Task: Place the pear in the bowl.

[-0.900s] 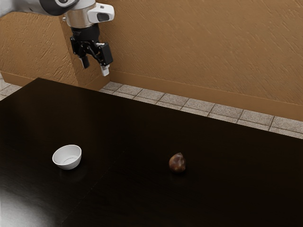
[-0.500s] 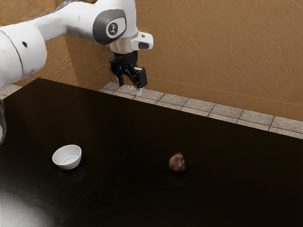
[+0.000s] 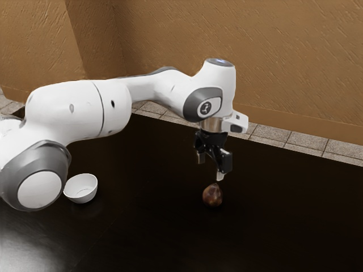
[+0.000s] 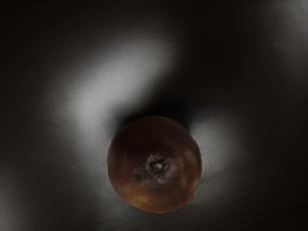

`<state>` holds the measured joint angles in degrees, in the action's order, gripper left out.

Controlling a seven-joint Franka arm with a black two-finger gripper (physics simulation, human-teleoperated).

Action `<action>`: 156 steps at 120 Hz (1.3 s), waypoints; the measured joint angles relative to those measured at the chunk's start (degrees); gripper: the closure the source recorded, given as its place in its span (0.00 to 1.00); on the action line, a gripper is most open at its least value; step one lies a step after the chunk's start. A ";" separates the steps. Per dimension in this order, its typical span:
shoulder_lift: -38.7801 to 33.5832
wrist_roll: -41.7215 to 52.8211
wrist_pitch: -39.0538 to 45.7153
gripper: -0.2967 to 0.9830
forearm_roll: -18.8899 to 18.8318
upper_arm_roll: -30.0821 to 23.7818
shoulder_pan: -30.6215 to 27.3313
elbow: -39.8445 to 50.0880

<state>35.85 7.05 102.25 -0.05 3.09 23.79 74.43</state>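
The black gripper (image 3: pixel 210 169) is above the pear (image 3: pixel 212 196), close to its top. Its jaws stand wide apart, and they have hold of nothing. The pear, which is brown and reddish, rests upright on the dark table (image 3: pixel 170 238). In the wrist view, the pear is seen from above, with its stem end toward the camera. The white bowl (image 3: pixel 83 198) stands upright on the same table, toward the exterior view's left, well apart from the pear and from the gripper.
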 joint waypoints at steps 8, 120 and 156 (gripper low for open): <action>2.18 -1.07 -1.61 0.23 0.09 -0.03 0.78 -2.39; 16.55 -12.12 -2.17 0.23 1.31 0.46 -0.74 -11.92; 16.59 -12.74 -1.56 0.42 1.59 0.43 -0.92 -11.68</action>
<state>52.44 -5.69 100.69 1.54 3.52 22.87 62.75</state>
